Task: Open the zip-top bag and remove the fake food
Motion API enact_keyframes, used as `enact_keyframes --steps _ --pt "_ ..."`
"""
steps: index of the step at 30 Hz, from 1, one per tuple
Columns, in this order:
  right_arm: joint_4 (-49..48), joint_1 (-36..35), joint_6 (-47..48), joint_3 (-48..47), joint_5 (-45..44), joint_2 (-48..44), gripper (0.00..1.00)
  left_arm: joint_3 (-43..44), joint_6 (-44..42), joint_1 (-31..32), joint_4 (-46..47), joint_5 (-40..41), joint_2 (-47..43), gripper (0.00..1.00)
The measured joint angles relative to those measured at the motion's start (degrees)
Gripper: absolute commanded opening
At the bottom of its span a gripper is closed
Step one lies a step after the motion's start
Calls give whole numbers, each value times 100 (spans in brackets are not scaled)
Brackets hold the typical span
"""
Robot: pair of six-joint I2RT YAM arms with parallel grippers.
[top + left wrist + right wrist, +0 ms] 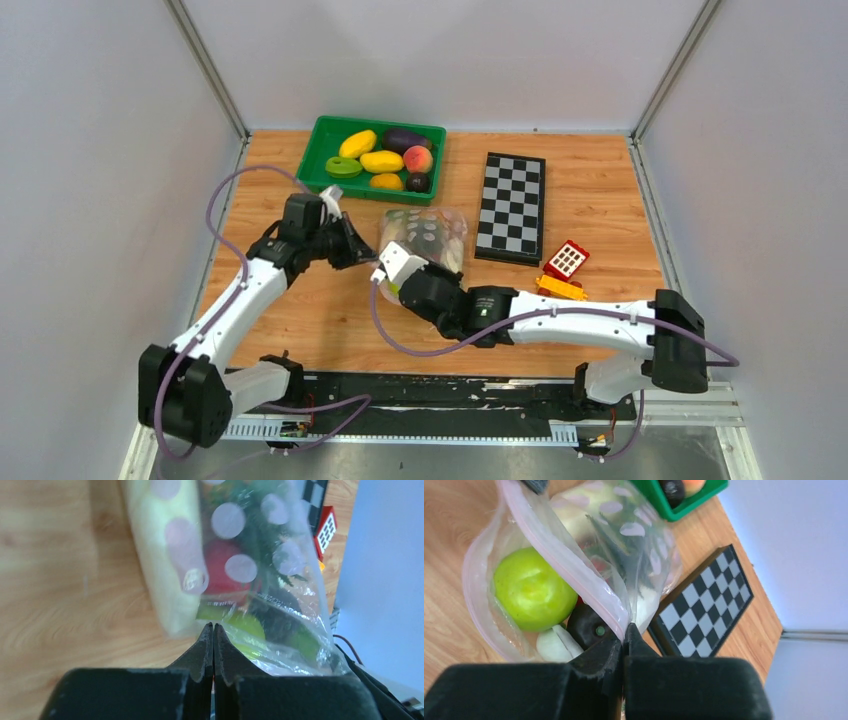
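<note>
since the mouth of the pouch stands partly open, the step in hand is, as i judge it, to widen it enough for taking out the food. on the brown wooden table [300,310] a green plastic tray [312,150] of toy fruits stands at the far side, and a black-and-white chessboard [512,205] lies to the right of it. the clear floppy plastic zip-top bag with pale round dots [432,232] lies near the middle, just in front of the tray and beside the chessboard.

the black left gripper [213,626] is at the bag's left edge, with its fingers pressed together on the thin film. the black right gripper [624,627] is at the near end, pinched tight on the pink zip strip [564,560].

inside the bag i see a long white radish [165,555], a round green pear [534,590] close to the mouth, and a red apple [225,575] deeper in.

to do it well, the two grippers should pull apart slowly and low, because the film is slippery and can escape from the tips. one lip should be kept flat on the table, so the pear rolls out first.
</note>
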State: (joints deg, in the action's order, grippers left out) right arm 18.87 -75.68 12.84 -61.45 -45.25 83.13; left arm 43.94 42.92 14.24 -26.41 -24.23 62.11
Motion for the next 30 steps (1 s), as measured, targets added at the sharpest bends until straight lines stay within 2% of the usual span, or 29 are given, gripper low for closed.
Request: enact_keyframes --steps 3,7,9,11,12,14,16,23,30 --pt "656 11 -236 -490 -181 -129 0 793 -199 437 92 81 590 0" --pt "1635 15 -804 -1239 -398 -168 0 1729 -402 717 142 105 1084 0" --pt "2015 -13 -1106 -1530 -444 -168 0 2109 -529 782 129 127 1154 17" --pt "2208 -48 -1377 -1749 -459 -168 0 2367 -719 811 83 245 1126 46" --pt "2212 -66 -1449 -1777 -455 -170 0 2455 -835 815 79 420 1082 57" --pt "2159 -98 -1567 -1759 -380 -175 0 2500 -1051 793 -7 807 918 70" --pt "2004 -101 -1593 -1665 -284 -164 0 2470 -1244 774 -229 1169 697 77" --pt "988 133 -1650 -1344 55 293 0 1757 -1587 769 -1047 2295 -872 81" --pt "396 234 -2105 -1379 474 1163 0 1281 -1558 769 -1622 2330 -1873 79"
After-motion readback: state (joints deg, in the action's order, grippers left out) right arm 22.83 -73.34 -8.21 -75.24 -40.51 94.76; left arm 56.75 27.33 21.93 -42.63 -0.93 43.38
